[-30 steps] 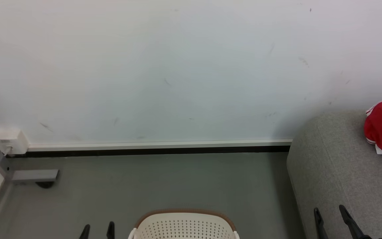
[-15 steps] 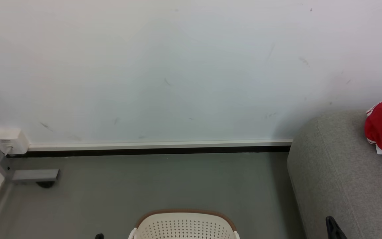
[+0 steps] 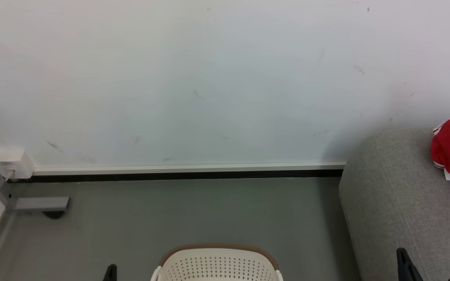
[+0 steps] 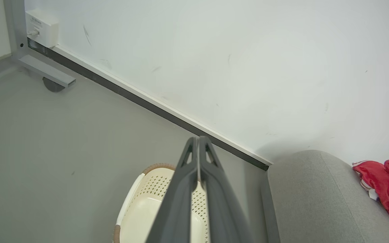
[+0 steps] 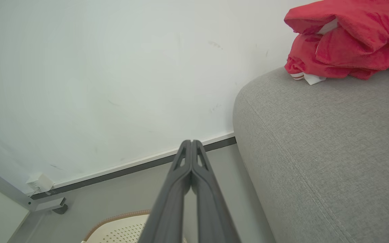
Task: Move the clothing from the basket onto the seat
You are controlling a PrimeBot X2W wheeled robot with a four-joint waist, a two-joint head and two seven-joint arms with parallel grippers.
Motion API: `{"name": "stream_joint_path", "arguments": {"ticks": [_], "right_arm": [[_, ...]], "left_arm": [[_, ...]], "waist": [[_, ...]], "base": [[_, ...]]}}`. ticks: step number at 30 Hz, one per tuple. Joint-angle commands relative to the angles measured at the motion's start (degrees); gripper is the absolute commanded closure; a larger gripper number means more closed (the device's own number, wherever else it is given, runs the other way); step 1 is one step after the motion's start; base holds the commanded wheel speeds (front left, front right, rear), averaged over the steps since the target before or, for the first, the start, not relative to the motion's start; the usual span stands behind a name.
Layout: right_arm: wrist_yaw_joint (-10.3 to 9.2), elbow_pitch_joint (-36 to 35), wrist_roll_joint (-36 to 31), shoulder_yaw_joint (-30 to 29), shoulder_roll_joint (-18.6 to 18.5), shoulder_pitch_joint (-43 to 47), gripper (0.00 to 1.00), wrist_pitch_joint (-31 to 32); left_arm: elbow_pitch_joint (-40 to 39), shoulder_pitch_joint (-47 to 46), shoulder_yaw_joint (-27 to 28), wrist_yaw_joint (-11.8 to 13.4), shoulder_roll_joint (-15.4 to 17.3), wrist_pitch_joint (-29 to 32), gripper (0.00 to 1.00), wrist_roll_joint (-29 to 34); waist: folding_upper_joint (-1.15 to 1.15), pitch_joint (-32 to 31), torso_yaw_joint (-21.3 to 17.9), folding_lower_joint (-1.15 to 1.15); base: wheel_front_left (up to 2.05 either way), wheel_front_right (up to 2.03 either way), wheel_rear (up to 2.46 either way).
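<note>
Beside the basket [image 4: 139, 207], left end effector [image 4: 198, 138] pinched closed.

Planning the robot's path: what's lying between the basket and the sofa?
Just bare grey floor lies between the basket and the sofa, as the head view shows.

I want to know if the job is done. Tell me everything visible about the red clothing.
The clothing is a crumpled heap of bright red, soft, fleecy-looking fabric folded over itself, with white striped trim and a white scrap poking out at its lower edge. It lies on top of the grey seat near its rounded end, close to the white wall. How many pieces it holds cannot be told.
</note>
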Motion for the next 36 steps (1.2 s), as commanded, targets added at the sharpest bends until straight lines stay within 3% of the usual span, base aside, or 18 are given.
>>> {"name": "stream_joint_path", "arguments": {"ticks": [1, 36], "right_arm": [[-0.02, -1.06, 2.43, -0.43, -0.3, -2.16, 1.0, 0.5], [-0.06, -1.49, 30.46, -3.06, -0.41, -5.94, 1.0, 7.69]], "left_arm": [[-1.04, -1.69, 0.44, -0.27, 0.12, 0.51, 1.0, -2.25], [-2.46, -5.85, 3.63, -1.93, -0.29, 7.64, 1.0, -27.76]], "waist": [[0.0, 0.04, 0.01, 0.0], [0.0, 1.13, 0.29, 0.0]], "base": [[0.0, 0.0, 0.0], [0.0, 0.0, 0.0]]}}
